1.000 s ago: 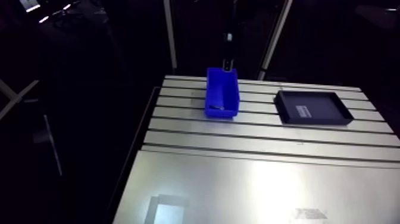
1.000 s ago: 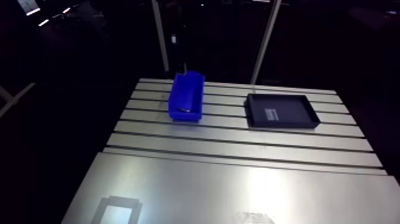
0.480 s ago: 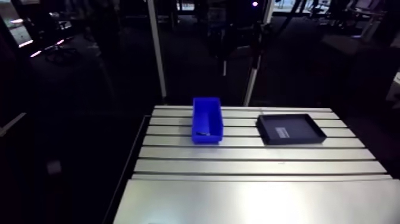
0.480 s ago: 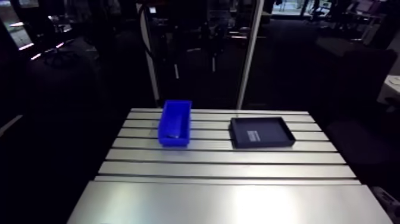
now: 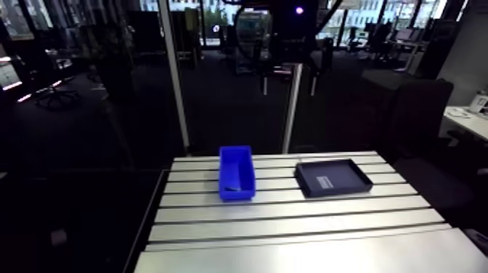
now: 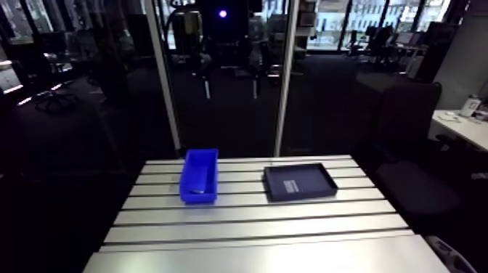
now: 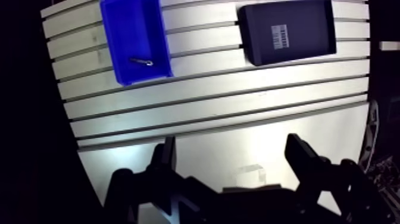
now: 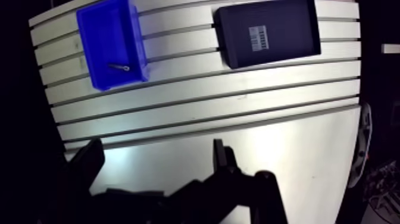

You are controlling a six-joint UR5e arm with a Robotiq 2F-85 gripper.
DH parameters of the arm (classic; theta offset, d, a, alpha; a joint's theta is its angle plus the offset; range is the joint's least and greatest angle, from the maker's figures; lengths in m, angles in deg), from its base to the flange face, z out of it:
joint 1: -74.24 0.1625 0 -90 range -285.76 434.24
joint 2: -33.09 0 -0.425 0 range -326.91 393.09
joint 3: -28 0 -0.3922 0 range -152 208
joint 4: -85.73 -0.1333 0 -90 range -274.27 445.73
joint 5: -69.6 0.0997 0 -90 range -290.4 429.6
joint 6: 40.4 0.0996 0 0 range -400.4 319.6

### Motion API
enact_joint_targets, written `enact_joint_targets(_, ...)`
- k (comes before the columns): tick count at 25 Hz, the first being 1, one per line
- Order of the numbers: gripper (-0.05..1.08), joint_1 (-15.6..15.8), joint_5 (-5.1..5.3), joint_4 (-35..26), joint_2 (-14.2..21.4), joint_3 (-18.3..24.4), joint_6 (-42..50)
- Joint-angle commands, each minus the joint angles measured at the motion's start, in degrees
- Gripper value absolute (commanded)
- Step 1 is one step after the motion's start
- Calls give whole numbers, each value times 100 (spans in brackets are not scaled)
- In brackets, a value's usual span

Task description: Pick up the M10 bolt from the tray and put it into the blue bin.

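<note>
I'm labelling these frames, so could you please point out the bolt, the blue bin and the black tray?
bolt [image 7: 141, 61], wrist view, middle of its shaft.
blue bin [image 7: 132, 27], wrist view, bare floor.
black tray [image 7: 309, 27], wrist view, bare floor.

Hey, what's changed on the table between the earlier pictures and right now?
The gripper stood at the far end of the bin earlier. It has since pulled up and away, and now hangs open and empty high over the table. The arm view shifted only because the arm moved. The bin, the tray and the bolt lying in the bin stayed put.
</note>
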Motion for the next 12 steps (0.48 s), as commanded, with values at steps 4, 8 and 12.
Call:
enact_joint_targets(4,0,64,-21,-408,68,362,-50)
enact_joint_targets(8,0,64,-12,-399,68,353,-50)
enact_joint_targets(12,1,55,-21,-399,86,292,-50)
